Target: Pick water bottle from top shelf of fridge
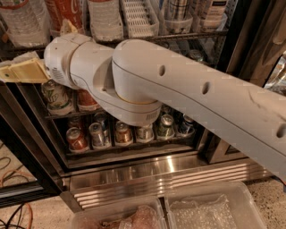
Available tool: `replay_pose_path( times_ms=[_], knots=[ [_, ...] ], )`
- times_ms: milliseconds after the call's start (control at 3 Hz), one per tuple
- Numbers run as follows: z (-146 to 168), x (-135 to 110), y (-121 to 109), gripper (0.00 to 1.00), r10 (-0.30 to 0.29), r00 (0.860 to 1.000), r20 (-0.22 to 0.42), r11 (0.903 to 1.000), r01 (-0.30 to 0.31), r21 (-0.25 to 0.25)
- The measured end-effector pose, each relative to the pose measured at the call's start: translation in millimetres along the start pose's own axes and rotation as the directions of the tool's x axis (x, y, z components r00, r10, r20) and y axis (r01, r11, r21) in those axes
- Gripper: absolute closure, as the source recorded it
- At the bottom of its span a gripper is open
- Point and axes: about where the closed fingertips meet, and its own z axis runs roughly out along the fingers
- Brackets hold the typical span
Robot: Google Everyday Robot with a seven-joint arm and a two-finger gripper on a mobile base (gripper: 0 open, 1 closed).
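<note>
The fridge (170, 175) stands open in front of me, its ribbed steel base panel low in the view. On the top shelf (196, 36), a clear ribbed water bottle (24, 20) stands at the far left, beside a red-labelled cola bottle (65, 13) and another clear bottle (105, 18). Their caps are cut off by the top edge. My gripper (13, 73), tan-coloured, is at the left edge, just below the top shelf and under the water bottle, apart from it. My white arm (178, 98) crosses the whole view and hides much of the middle shelves.
Several cans (123, 133) stand on the lower racks, with green and red ones (58, 96) right of the gripper. Two clear plastic bins (210, 210) sit on the floor in front. Cables (13, 172) lie at the lower left. The black door frame (250, 40) is at the left.
</note>
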Motion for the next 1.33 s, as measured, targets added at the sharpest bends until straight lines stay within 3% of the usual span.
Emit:
replay_pose_path(
  times_ms=[667, 1333],
  knots=[
    [5.7, -8.6, 5.4, 0.00, -0.026, 0.999, 0.024, 0.9994, 0.027, -0.022],
    [21.2, -20.2, 16.5, 0.10, -0.076, 0.996, 0.054, 0.9949, 0.079, -0.063]
  ],
)
